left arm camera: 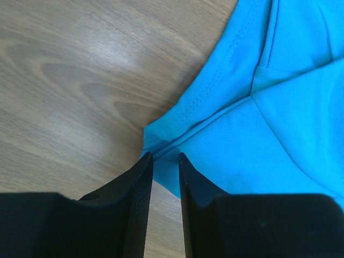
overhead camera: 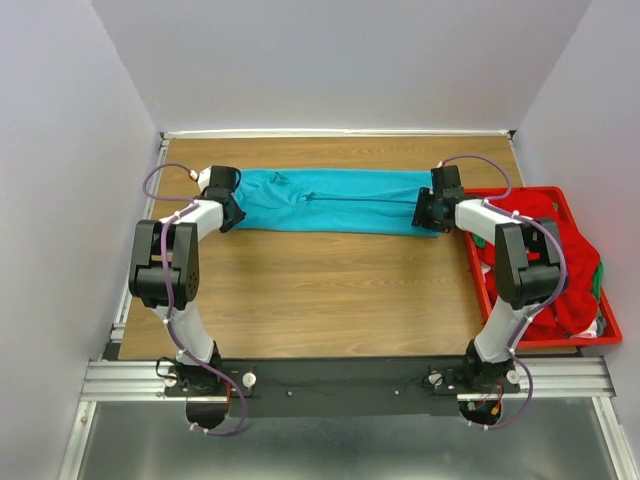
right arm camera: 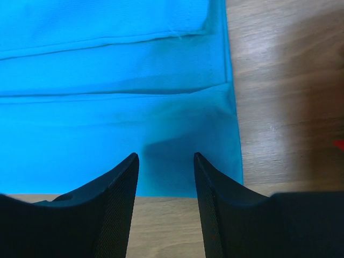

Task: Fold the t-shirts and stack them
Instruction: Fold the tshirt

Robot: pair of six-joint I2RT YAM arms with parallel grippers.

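1. Honestly, nothing readable here: no text, labels, brand names, numbers or signs that I can make out.
2. Same story in all three views, the top one and both wrist cams.

A robotics lab cell — plain white panels (overhead camera: 350, 60) box in a wooden table (overhead camera: 330, 290) and aluminium rail (overhead camera: 120, 380).
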